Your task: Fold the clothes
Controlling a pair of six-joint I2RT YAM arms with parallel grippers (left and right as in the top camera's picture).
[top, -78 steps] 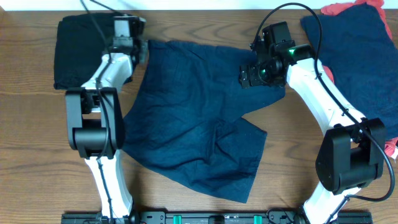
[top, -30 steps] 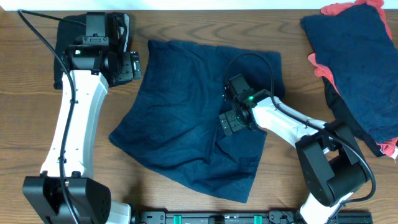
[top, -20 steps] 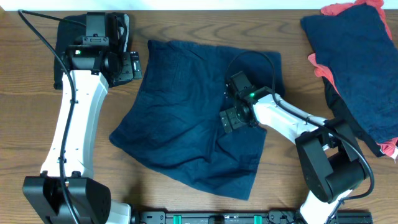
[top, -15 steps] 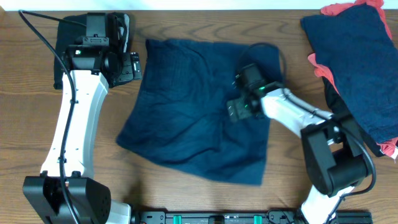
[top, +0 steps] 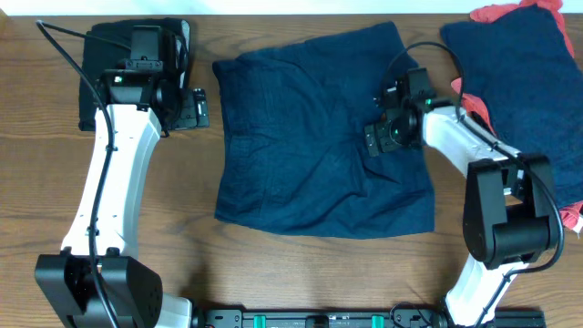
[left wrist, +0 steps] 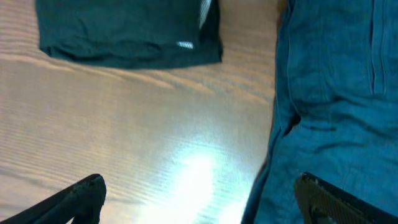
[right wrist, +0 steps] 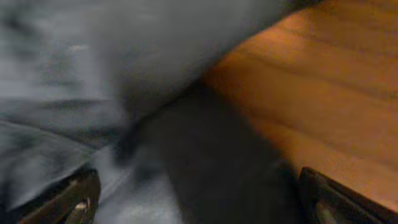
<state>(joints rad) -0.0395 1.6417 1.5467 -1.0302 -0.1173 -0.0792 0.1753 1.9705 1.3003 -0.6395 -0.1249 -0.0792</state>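
Note:
Dark navy shorts (top: 310, 137) lie spread flat in the middle of the table. My right gripper (top: 387, 137) hovers low over their right side, jaws wide open; its wrist view is blurred, showing dark fabric (right wrist: 124, 93) under the right gripper (right wrist: 205, 202) and nothing pinched. My left gripper (top: 196, 107) stands open just left of the shorts' upper left corner, over bare wood. In the left wrist view the left gripper (left wrist: 202, 205) spans the shorts' edge (left wrist: 342, 93). A folded black garment (top: 109, 73) with a pale stripe (left wrist: 189, 45) lies at the back left.
A pile of clothes sits at the back right: a navy piece (top: 519, 82) on top, coral-red fabric (top: 496, 11) peeking out behind and at the right edge. Bare wooden table (top: 273, 273) runs along the front.
My right gripper came down and swept to the right across the shorts; the shorts shifted right and now lie flatter and squarer. The left arm rose and opened its gripper.

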